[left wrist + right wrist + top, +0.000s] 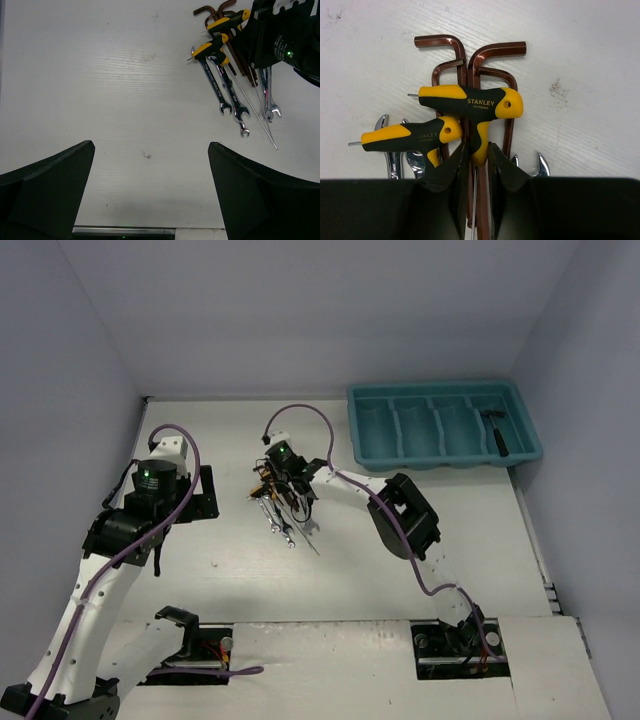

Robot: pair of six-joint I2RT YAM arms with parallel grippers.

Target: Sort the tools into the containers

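Loose tools lie in a pile (pixel 285 508) mid-table: brown L-shaped hex keys (pixel 492 50), silver wrenches (pixel 215 85) and two yellow-and-black T-handle keys. My right gripper (pixel 477 147) is down on the pile, its jaws closed against both sides of the larger T-handle key (pixel 470 102) at its yellow stem. The smaller T-handle key (pixel 410 135) lies just to the left. The teal tray (pixel 445 390) stands at the far right, with a small black hammer (pixel 497 432) in its rightmost compartment. My left gripper (pixel 151 145) hangs open over bare table, left of the pile.
Grey walls close in the table at the back and on both sides. The right arm's elbow (pixel 405 515) hangs between the pile and the tray. A long thin metal rod (pixel 255 112) lies among the wrenches.
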